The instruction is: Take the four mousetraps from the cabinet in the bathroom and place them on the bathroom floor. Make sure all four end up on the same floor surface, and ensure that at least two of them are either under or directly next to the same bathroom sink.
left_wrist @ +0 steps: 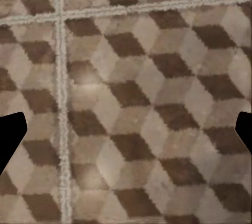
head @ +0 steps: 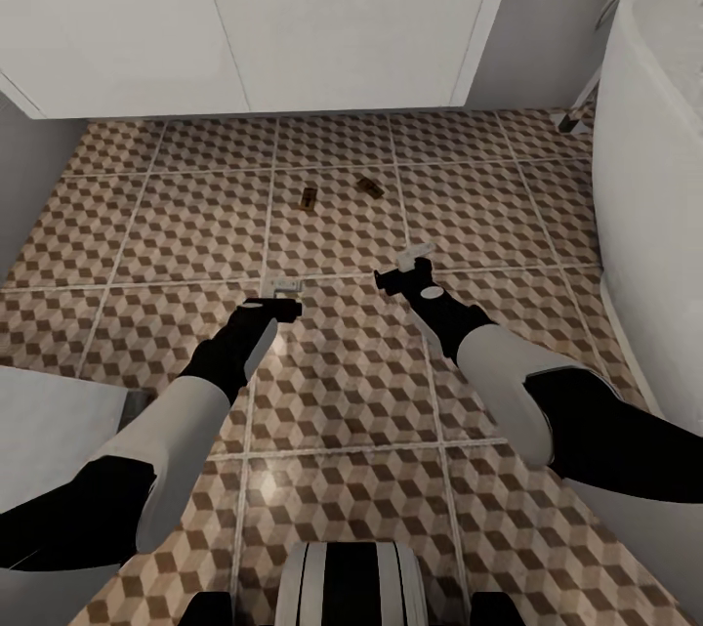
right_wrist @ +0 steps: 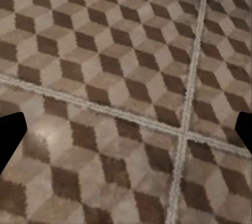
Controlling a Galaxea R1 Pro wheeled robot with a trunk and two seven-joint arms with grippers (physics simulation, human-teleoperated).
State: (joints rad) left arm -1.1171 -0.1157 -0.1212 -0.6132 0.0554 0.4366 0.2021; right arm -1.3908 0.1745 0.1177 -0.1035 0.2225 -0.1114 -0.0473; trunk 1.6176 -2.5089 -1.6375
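Tiles of the cube-patterned bathroom floor [head: 342, 382] spread out under a big white boxy unit [head: 254, 11] at the far wall, with a white tub [head: 649, 177] curving along the right side. Both arms reach forward low over the floor. The left gripper [head: 283, 289] hangs above a grout line with its fingers spread wide and nothing between them; the right gripper [head: 415, 260] is likewise wide and empty. Just beyond them two mousetraps [head: 310, 198] [head: 368, 186] lie flat on one tile, near each other but apart, close to the white unit's front
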